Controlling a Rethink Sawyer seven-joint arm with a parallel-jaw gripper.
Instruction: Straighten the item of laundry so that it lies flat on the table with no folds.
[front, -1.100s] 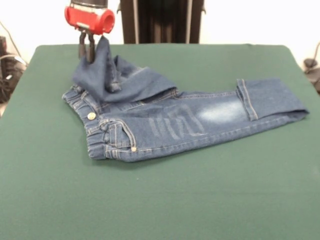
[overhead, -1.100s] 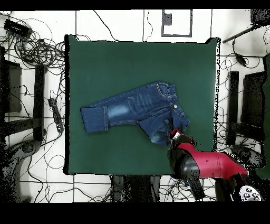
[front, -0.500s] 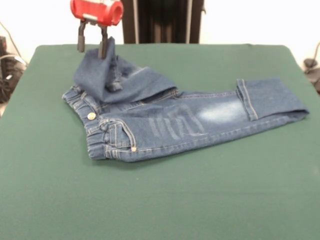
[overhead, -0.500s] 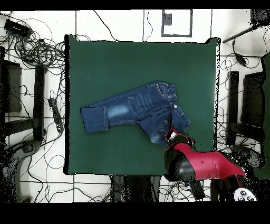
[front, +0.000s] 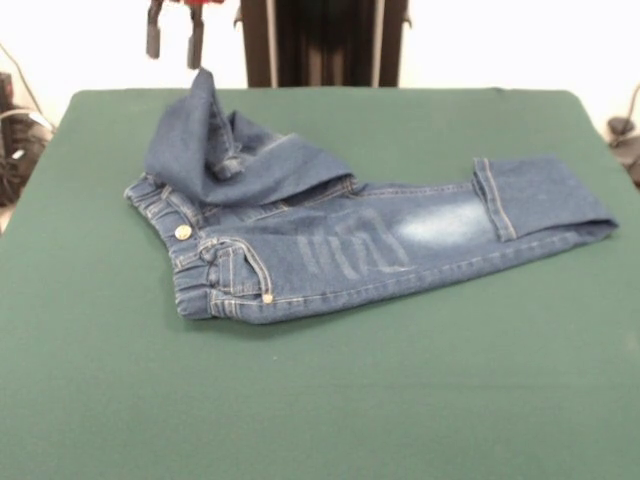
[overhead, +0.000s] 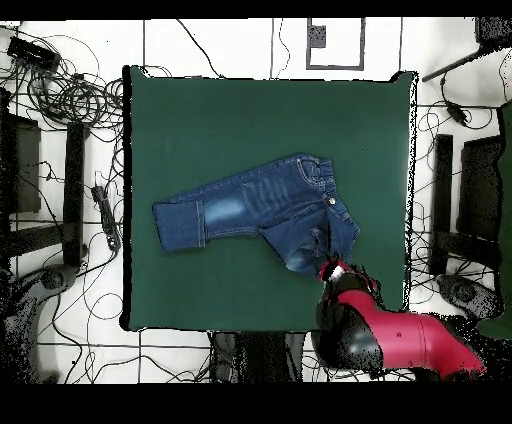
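Currently your jeans (front: 340, 240) lie near the middle of the green table (front: 320, 400), one leg stretched right with its cuff turned back, the other leg folded over the waistband at far left, its tip standing up. Your gripper (front: 172, 42) hangs just above that tip, fingers spread, holding nothing.

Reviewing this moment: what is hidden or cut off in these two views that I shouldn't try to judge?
- Gripper, front view: only its two separated fingers show; the top edge cuts off the rest.
- Gripper, overhead view: its body hides the fingertips.
- Jeans, both views: the second leg's length is hidden, folded over the waistband.
- Table, front view: near edge cut off.
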